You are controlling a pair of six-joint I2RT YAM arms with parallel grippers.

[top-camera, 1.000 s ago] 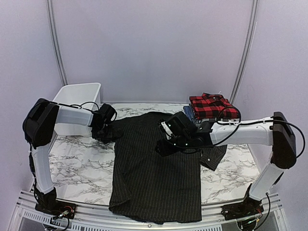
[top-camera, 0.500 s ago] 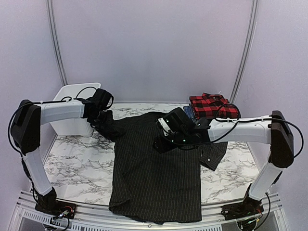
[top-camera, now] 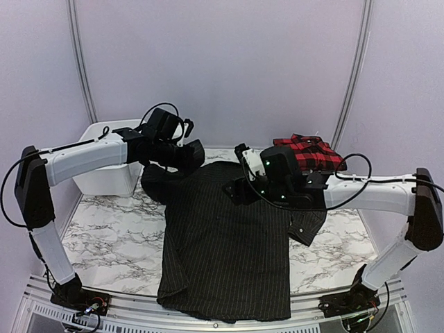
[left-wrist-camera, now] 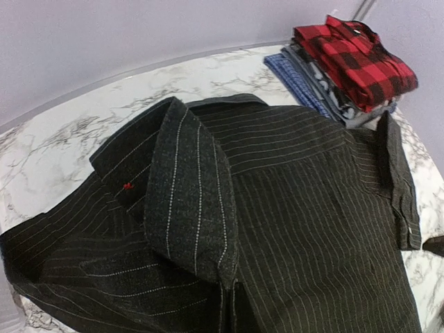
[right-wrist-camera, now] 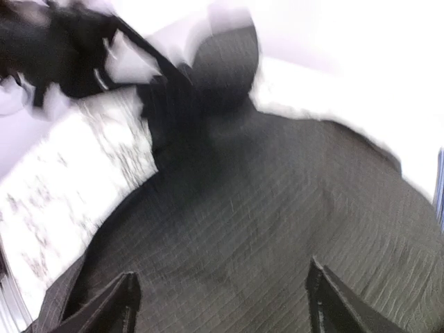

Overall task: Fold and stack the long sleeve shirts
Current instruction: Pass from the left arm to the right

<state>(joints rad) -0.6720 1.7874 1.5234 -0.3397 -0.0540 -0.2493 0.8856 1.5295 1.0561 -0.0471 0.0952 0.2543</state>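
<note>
Top external view is showing the black pinstriped cloth shirt [top-camera: 229, 250] lying spread on the marble-patterned table [top-camera: 111, 236], collar toward twelve o'clock. My left gripper [top-camera: 192, 155] is pinching its ten-o'clock sleeve [top-camera: 158, 179] and holding it lifted off the marble. My right gripper [top-camera: 236, 191] is hovering by the collar. At one o'clock a stack of folded shirts is sitting, with the red-and-black plaid shirt [top-camera: 306, 152] on top. A white plastic bin [top-camera: 111, 139] is standing at ten o'clock.

Left wrist view is showing my closed fingers at the bottom centre. The sleeve is hanging doubled over the shoulder, limp and creased. At one o'clock the blue checked shirt [left-wrist-camera: 297, 84] and the greyish shirt [left-wrist-camera: 331, 97] are lying under the plaid one.

Right wrist view is blurring badly. My right fingers [right-wrist-camera: 123, 305] are standing wide apart, with nothing between them, above the black cloth.

I am judging the fabric light, soft and floppy, sagging wherever it is unsupported. Pinching at the cuff or shoulder seam should be carrying it best.
</note>
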